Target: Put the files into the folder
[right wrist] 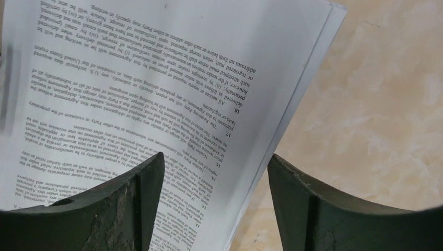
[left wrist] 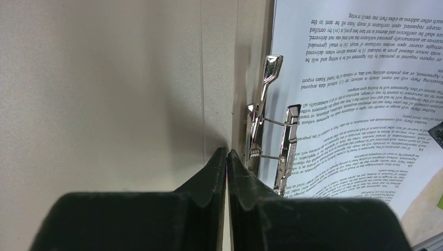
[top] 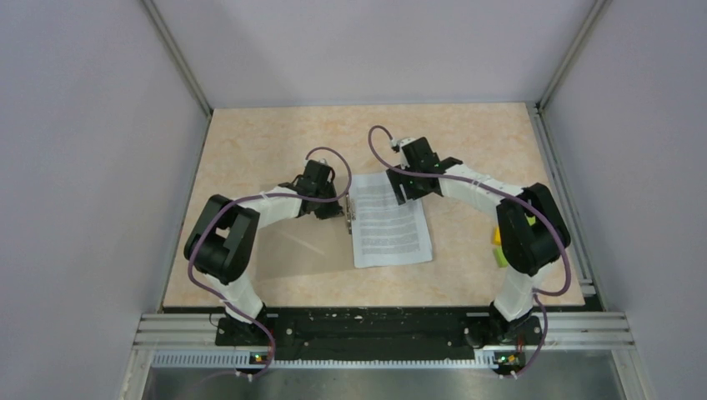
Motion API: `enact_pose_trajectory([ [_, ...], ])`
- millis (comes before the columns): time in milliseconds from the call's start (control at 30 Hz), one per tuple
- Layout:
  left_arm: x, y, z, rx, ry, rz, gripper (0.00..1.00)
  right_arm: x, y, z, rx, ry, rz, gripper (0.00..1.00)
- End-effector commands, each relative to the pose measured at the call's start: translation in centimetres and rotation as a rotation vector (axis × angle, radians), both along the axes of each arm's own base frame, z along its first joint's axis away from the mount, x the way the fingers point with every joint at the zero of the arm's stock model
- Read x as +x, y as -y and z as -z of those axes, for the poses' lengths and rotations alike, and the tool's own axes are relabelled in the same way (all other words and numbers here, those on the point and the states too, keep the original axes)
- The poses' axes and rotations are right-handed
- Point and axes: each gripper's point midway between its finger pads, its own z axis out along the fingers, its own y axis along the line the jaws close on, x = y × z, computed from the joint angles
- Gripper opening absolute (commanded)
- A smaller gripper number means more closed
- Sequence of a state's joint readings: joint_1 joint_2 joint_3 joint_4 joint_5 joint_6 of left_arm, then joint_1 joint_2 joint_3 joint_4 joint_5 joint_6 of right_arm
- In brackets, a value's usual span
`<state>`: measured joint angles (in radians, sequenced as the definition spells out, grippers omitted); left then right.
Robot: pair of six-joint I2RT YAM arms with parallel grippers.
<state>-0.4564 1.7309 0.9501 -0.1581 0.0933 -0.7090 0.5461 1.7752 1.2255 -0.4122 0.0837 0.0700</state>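
Hold folder (left wrist: 104,104) down flat with shut left jaws; lift spread right jaws straight off files (right wrist: 130,78), no nudging.

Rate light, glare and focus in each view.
Top external: even soft light, sharp, no glare on the table. Left wrist: glare on the metal clip, left end effector dark and soft along the bottom. Right wrist: printed sheet readable mid-frame, softer toward its left edge.
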Motion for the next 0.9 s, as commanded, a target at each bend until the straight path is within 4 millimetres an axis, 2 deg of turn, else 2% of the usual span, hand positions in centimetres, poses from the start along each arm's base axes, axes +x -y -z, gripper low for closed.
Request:
enact_pose_trajectory([
  [0,0.7,0.9,-0.5,-0.022,0.016,0.016,0.08,1.7,-0.6,-0.3,0.079,-0.009,0.034,0.73],
  [200,0.8,0.9,-0.3,-0.02,0.014,0.016,0.08,2.2,-0.1,0.7,0.094,-0.046,0.075,0.79],
  [400,0.8,0.9,-0.1,-0.021,0.009,0.012,0.08,2.1,-0.3,1.8,0.115,-0.089,0.095,0.82],
  [567,0.8,0.8,0.0,-0.017,0.009,0.009,0.08,2.2,0.5,2.6,0.134,-0.107,0.145,0.85],
  [867,0.9,0.9,0.1,-0.018,0.006,0.011,0.08,2.2,-0.9,2.2,0.217,-0.109,0.117,0.87],
])
